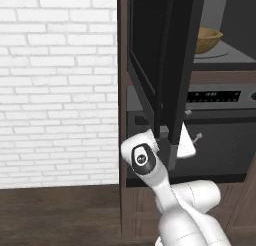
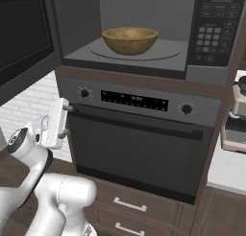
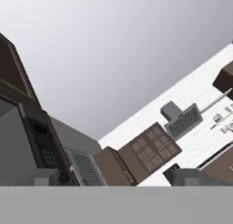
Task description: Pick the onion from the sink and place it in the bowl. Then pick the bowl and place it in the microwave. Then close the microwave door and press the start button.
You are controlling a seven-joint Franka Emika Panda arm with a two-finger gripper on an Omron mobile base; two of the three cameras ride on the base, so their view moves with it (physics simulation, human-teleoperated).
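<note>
Open microwave door [image 1: 165, 65] above tool [image 2: 65, 116]

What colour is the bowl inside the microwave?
The bowl is tan-brown, like wood. The right base view shows it best, sitting in the microwave.

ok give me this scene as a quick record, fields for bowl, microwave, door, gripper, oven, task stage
bowl: on the turntable inside the microwave; onion can't be seen from here
microwave: cavity exposed, keypad on its right
microwave door: open, swung out to the left
gripper: open, holding nothing, below the door near the oven's left edge
oven: door shut, under the microwave
task stage: bowl placed; door not yet closed, start not yet pressed
</note>
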